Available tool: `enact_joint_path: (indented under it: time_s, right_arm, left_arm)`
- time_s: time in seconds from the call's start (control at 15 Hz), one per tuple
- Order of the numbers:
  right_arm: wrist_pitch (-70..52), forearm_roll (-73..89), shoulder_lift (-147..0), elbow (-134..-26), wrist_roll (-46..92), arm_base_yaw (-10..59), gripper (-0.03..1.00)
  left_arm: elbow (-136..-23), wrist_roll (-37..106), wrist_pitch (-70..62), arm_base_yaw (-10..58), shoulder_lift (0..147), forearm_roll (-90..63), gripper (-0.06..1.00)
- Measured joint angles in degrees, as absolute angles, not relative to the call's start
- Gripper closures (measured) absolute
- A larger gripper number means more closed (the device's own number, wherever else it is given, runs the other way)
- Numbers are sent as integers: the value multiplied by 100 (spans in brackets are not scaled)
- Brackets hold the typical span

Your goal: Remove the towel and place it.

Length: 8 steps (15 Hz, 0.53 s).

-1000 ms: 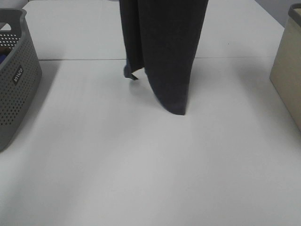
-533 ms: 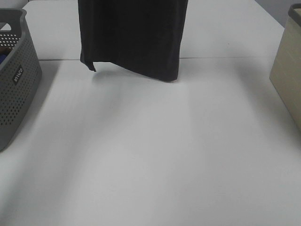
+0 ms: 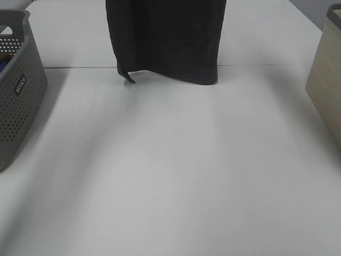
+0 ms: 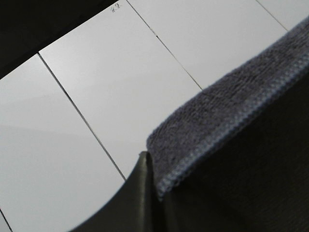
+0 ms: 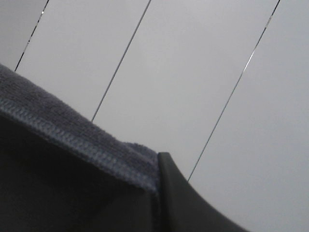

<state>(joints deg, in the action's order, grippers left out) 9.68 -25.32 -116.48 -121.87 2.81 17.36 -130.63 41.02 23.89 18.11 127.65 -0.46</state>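
We hold the towel (image 3: 165, 40) hanging at 12 o'clock, its lower edge near the table (image 3: 170, 176). Our left claw (image 4: 150, 175) and right claw (image 5: 159, 180) pinch its top hem. Basket (image 3: 21, 90) at 9, bin (image 3: 326, 85) at 3.

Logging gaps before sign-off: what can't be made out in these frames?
- Exterior high: the towel top, cut off by the upper edge.
- Exterior high: grey basket contents, hidden by its wall.
- Wrist views: left gripper and right gripper, mostly covered by towel.
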Motion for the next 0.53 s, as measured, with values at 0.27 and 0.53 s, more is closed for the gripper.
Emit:
enact_joint_path:
  time_s: [0.27,0.53]
  right_arm:
    - [1673,-2544,-12038,-12187,292,1707,96]
    - [1856,-2544,-12233,-12187,327,1707,96]
  left_arm:
    - [-13086,4051,2819,1553,13144,40,94]
    - [-13230,3804,2859,1473,13333,201,94]
